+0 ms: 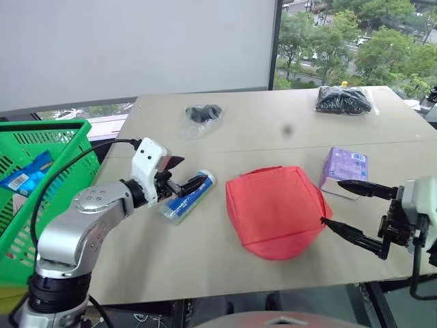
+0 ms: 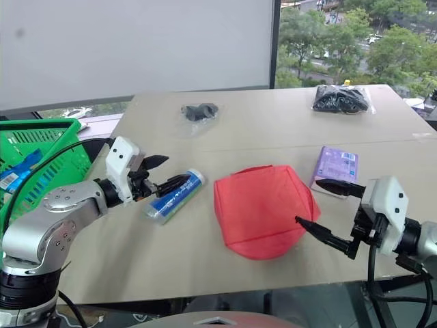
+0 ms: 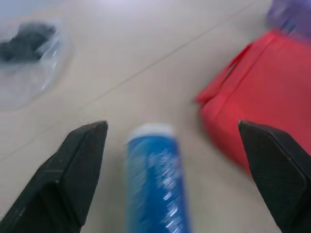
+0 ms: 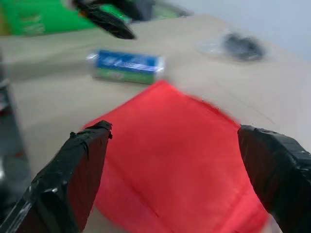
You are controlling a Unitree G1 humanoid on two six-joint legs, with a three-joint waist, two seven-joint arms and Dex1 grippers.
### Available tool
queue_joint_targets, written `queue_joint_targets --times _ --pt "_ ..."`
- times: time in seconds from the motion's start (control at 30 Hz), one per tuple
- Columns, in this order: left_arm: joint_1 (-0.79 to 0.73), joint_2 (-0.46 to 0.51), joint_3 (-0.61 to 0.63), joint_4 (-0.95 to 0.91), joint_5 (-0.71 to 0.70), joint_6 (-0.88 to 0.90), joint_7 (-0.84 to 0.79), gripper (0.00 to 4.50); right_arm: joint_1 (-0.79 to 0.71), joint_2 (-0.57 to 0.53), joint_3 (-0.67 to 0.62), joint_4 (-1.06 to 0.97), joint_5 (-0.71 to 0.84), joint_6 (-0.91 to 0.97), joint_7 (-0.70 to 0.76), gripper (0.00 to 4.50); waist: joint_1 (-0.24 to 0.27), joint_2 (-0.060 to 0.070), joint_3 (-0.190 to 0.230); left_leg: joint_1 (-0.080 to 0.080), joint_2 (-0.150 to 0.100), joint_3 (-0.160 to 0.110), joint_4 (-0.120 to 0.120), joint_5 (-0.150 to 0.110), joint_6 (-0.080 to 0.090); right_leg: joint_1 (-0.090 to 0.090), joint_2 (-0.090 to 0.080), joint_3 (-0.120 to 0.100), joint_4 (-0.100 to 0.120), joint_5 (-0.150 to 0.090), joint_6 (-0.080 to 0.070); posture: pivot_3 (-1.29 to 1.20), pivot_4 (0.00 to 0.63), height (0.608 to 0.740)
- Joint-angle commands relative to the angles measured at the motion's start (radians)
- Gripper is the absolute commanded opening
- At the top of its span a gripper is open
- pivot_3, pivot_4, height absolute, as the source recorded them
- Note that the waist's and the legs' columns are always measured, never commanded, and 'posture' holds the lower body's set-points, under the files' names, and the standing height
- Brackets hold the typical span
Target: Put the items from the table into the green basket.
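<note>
Left hand (image 1: pixel 183 173): fingers spread, above the blue-and-white tube (image 1: pixel 186 197) near the bench's (image 1: pixel 273 116) left edge.
Tube axis: diagonal, white cap toward the far edge.
Right hand (image 1: pixel 347 207): spread, at the red pouch's (image 1: pixel 273 210) edge.

Behind the far edge, a plain white wall panel (image 1: pixel 136 48), evenly lit by daylight. To its right, a dark vertical window frame (image 1: pixel 278 41), then a window (image 1: pixel 355 41) looking out on green trees and a road below. Under the panel, at left, a narrow strip of glass (image 1: pixel 82 111) showing the street outside.
</note>
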Motion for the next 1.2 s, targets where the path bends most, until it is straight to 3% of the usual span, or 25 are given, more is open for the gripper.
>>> queue_joint_targets --times 0.03,0.2,0.33,0.37,0.47,0.57,0.63,0.73,0.9,0.97,1.2 --pt "-0.052 0.088 -0.149 0.038 0.104 0.034 -0.033 4.46 -0.081 -0.042 0.024 -0.048 0.056 0.011 0.005 4.50 0.003 -0.002 0.001 0.000 0.000 0.000 0.000 0.000 0.000 0.000 0.000 0.000 0.000 0.000 0.000 -0.01 0.000 0.740" --pt "-0.093 0.106 -0.290 0.152 0.198 0.023 -0.062 4.46 -0.139 -0.064 0.070 -0.048 0.066 0.026 -0.004 4.50 0.005 -0.005 0.004 0.000 0.000 -0.001 0.000 0.000 0.000 0.000 0.000 -0.001 0.000 0.000 0.000 0.00 0.000 0.740" --pt "-0.077 0.101 -0.317 0.165 0.211 0.022 -0.092 3.28 -0.143 -0.070 0.095 -0.046 0.040 0.019 -0.004 4.50 0.003 -0.005 0.004 -0.001 0.000 -0.001 0.000 0.000 0.000 0.000 -0.001 -0.001 0.000 0.000 0.000 -0.02 0.000 0.740" --pt "-0.064 0.092 -0.298 0.157 0.205 0.016 -0.091 2.78 -0.142 -0.068 0.095 -0.046 0.039 0.018 -0.006 4.50 0.004 -0.005 0.004 -0.001 0.001 -0.001 0.000 0.000 0.000 0.000 -0.001 -0.001 0.000 0.000 0.000 -0.02 0.000 0.740" --pt "-0.045 -0.004 -0.125 0.138 0.117 -0.048 -0.070 2.12 -0.179 -0.051 0.117 -0.039 0.032 0.014 -0.035 4.50 0.004 -0.005 0.004 -0.001 0.001 -0.001 0.000 0.000 0.000 0.000 -0.001 -0.001 0.000 0.000 0.000 0.00 0.000 0.740" --pt "-0.111 -0.154 0.156 0.126 -0.081 0.008 -0.017 2.10 -0.240 -0.026 0.148 -0.023 0.050 0.016 -0.064 4.50 0.008 -0.010 0.004 -0.006 0.001 -0.002 0.003 0.000 0.000 -0.005 -0.002 -0.002 0.001 0.000 0.000 0.03 0.000 0.740" --pt "-0.171 -0.155 0.289 0.179 -0.117 0.051 0.043 2.10 -0.310 0.005 0.183 -0.007 0.068 0.018 -0.084 4.50 0.009 -0.012 0.005 -0.016 0.001 -0.007 0.010 0.002 -0.004 -0.012 -0.002 -0.007 0.004 0.001 0.000 0.06 0.000 0.740" --pt "-0.266 -0.125 0.420 0.280 -0.109 0.059 0.140 2.10 -0.409 0.044 0.242 0.026 0.076 0.019 -0.096 4.50 0.002 -0.011 0.005 -0.015 0.001 -0.007 0.009 0.002 -0.005 -0.012 -0.001 -0.006 0.006 0.002 -0.002 0.10 0.000 0.740" --pt "-0.466 -0.093 0.582 0.535 0.013 -0.074 0.419 2.10 -0.518 0.076 0.316 0.084 0.038 0.006 -0.081 4.50 0.033 -0.013 0.005 -0.015 -0.001 -0.009 0.008 0.003 -0.006 -0.013 -0.003 -0.008 0.005 0.002 -0.002 0.14 0.000 0.740" --pt "-0.526 -0.038 0.630 0.689 0.054 -0.073 0.514 2.10 -0.546 0.084 0.330 0.096 0.042 0.009 -0.075 4.50 0.042 -0.015 0.004 -0.017 -0.001 -0.011 0.008 0.003 -0.007 -0.014 -0.003 -0.010 0.005 0.002 -0.002 0.15 0.000 0.740" --pt "-0.571 0.022 0.707 0.912 0.042 -0.064 0.564 2.10 -0.565 0.092 0.345 0.100 0.039 0.018 -0.077 4.50 0.088 -0.020 0.001 -0.021 -0.007 -0.017 0.003 0.003 -0.007 -0.018 -0.012 -0.017 0.003 0.002 -0.002 0.15 0.000 0.740"
